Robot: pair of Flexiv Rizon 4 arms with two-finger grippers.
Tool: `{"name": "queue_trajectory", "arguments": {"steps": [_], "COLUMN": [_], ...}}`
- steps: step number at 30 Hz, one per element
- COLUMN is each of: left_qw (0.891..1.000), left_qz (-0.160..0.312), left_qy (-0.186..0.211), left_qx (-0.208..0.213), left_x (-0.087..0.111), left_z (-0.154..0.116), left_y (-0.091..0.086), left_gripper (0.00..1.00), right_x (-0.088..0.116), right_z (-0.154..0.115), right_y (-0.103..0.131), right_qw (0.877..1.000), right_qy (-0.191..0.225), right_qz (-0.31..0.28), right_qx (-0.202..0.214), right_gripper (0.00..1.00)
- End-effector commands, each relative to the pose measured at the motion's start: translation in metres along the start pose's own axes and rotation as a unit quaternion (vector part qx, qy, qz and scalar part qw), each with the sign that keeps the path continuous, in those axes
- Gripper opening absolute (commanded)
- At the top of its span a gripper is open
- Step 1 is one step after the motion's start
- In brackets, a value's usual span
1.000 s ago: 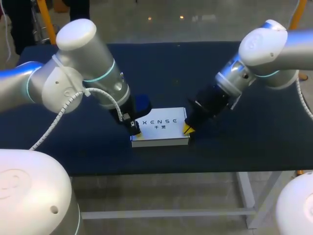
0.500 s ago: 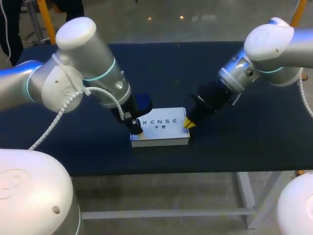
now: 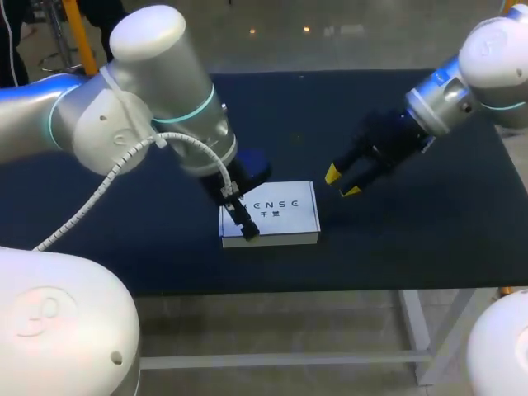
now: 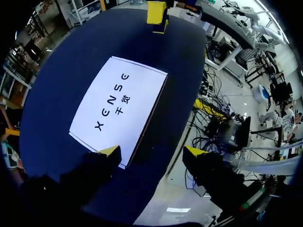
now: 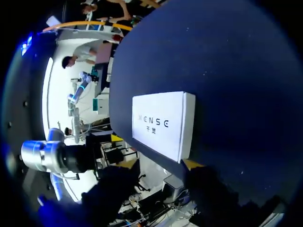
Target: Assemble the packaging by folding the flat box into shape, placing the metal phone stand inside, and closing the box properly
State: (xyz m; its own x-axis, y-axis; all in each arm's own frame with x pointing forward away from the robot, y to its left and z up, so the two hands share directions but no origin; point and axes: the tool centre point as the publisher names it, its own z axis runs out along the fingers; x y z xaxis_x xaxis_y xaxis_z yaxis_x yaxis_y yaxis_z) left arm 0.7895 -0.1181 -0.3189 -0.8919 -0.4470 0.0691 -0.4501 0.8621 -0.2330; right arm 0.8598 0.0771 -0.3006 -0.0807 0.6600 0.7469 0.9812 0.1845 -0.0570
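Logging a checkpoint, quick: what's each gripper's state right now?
Left gripper: open, holding nothing, one finger at the box corner.
Right gripper: open, empty.

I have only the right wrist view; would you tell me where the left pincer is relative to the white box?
Observer: In the head view, the left pincer is at the box's near left corner.
Operator: Is it gripping the box?
Observer: No; the left wrist view shows it open, one fingertip over that corner, the other beside the box.
Operator: And mine?
Observer: The right pincer hangs open and empty, clear of the box.
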Motion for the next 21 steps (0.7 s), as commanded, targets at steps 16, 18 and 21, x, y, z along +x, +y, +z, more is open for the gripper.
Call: {"name": "queue_trajectory", "arguments": {"steps": [16, 18, 21], "left_qw": [0.957, 0.957, 0.957], "left_qz": [-0.27, -0.27, -0.27], "left_qy": [-0.025, -0.025, -0.025], "left_qx": [-0.108, -0.108, -0.108], "left_x": [0.07, 0.07, 0.07], "left_z": [0.0, 0.0, 0.0], "left_y": [0.005, 0.005, 0.005], "left_gripper": [1.0, 1.0, 1.0], "right_x": [-0.005, -0.005, -0.005], "right_z": [-0.088, -0.088, -0.088], "right_y": [-0.019, -0.019, -0.019], "right_qw": [0.936, 0.936, 0.936], "right_qy": [-0.041, -0.041, -0.041], "right_qz": [-0.009, -0.009, -0.009], "right_qx": [-0.35, -0.35, -0.35], "right_gripper": [1.0, 1.0, 1.0]}}
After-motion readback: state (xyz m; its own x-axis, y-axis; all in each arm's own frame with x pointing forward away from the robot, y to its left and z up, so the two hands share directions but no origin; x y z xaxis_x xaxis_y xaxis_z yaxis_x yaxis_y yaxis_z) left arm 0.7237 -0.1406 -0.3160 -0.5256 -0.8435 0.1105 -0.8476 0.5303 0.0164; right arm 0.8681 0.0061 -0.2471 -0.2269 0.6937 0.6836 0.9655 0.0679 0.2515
